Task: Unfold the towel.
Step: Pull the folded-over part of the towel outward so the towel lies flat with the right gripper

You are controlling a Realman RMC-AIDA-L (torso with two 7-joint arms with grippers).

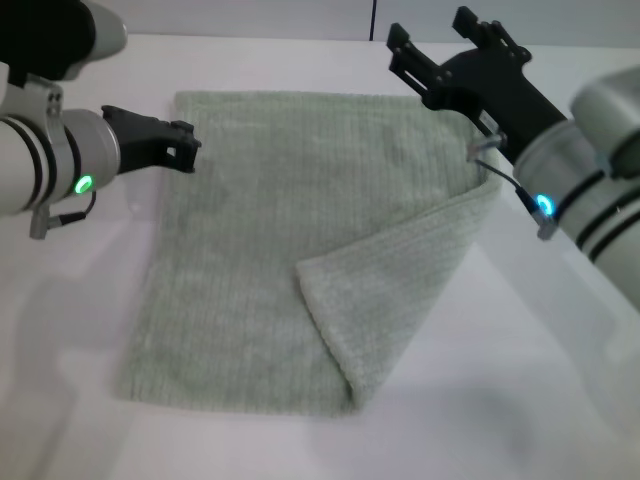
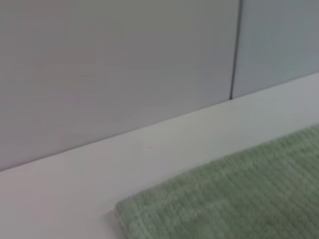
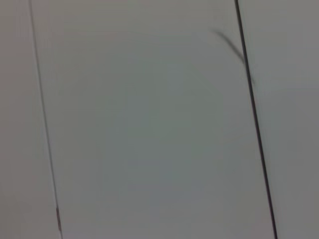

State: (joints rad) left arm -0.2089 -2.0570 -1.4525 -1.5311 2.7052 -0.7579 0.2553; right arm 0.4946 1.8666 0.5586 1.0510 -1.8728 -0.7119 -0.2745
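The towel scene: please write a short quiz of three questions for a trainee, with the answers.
1. True or false: the towel lies fully flat on the table.
2. Which corner is folded over? A) the near one on the robot's right B) the far one on the robot's left
3. Which gripper is by the towel's far corner on the robot's left?

Key: 1. False. 2. A. 3. The left gripper; the right gripper is raised over the far right corner.

one towel (image 1: 270, 250), one table (image 1: 520, 400), two grippers
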